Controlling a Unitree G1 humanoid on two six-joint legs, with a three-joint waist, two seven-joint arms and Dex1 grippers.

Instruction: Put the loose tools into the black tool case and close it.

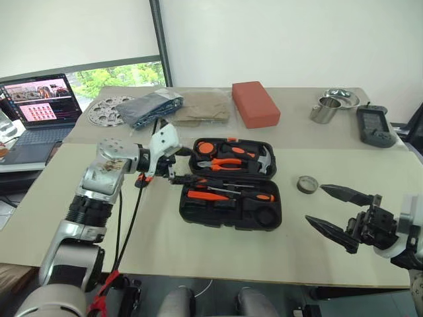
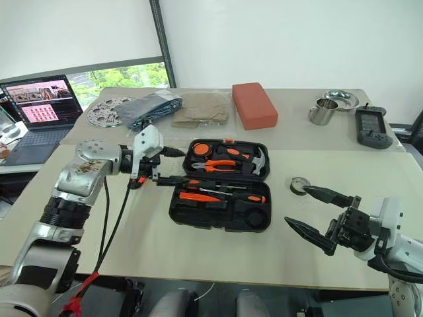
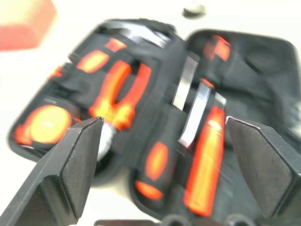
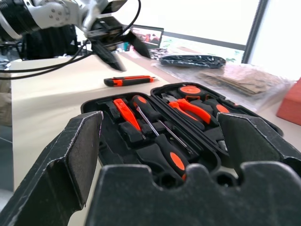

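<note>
The black tool case [image 1: 198,212] lies open mid-table. Two screwdrivers [image 1: 232,195] and a slim orange tool [image 4: 125,112] lie in its near half. Pliers [image 1: 226,164] and a hammer [image 1: 266,158] sit in its far half. The small grey tape roll [image 1: 307,184] lies on the table right of the case. An orange-black utility knife [image 4: 129,81] lies on the table beside the case's left end, below my left arm. My left gripper [image 1: 180,165] hovers open at that left end, empty. My right gripper [image 1: 314,203] hangs open and empty, just in front of the tape roll.
A red-orange block [image 1: 255,103] lies behind the case. A steel cup [image 1: 324,110], a bowl [image 1: 342,98] and a black device [image 1: 375,125] stand at the back right. Bags [image 1: 198,105] and a laptop [image 1: 39,105] sit at the back left.
</note>
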